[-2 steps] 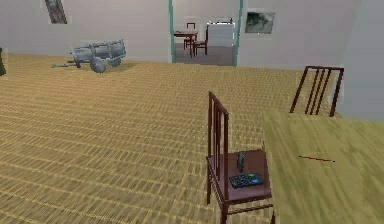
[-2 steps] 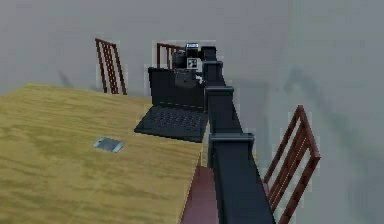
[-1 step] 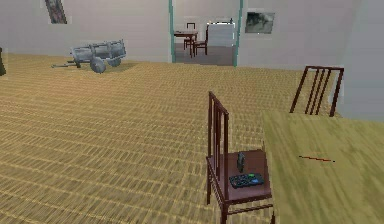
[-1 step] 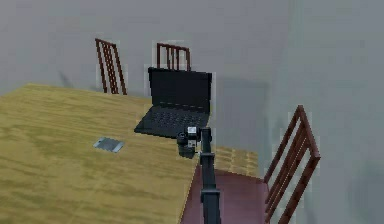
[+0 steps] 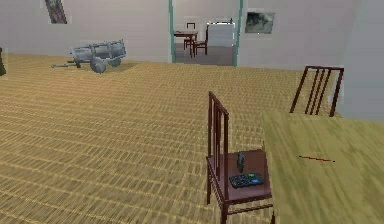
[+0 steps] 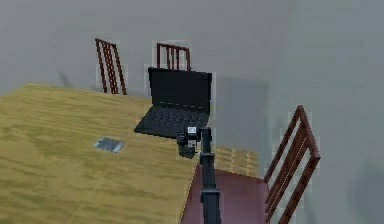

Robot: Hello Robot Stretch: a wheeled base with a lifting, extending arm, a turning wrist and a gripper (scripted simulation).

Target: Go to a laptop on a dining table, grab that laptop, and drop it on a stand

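Note:
A black laptop (image 6: 176, 101) stands with its lid raised near the far right corner of the wooden dining table (image 6: 60, 170) in the arm side view. The dark arm (image 6: 209, 185) rises from the bottom edge beside the table's right edge. Its gripper (image 6: 187, 142) sits at the laptop's front right corner. With the laptop on the table behind it, I cannot tell whether the gripper holds anything. In the forward view the same table (image 5: 325, 165) shows at the lower right.
A small grey flat thing (image 6: 108, 145) lies on the table. Red-brown chairs (image 6: 111, 66) (image 6: 173, 55) (image 6: 291, 165) ring it; one chair (image 5: 238, 160) carries small dark items on its seat. Across the floor stand a grey cart (image 5: 98, 54) and a doorway (image 5: 205, 35).

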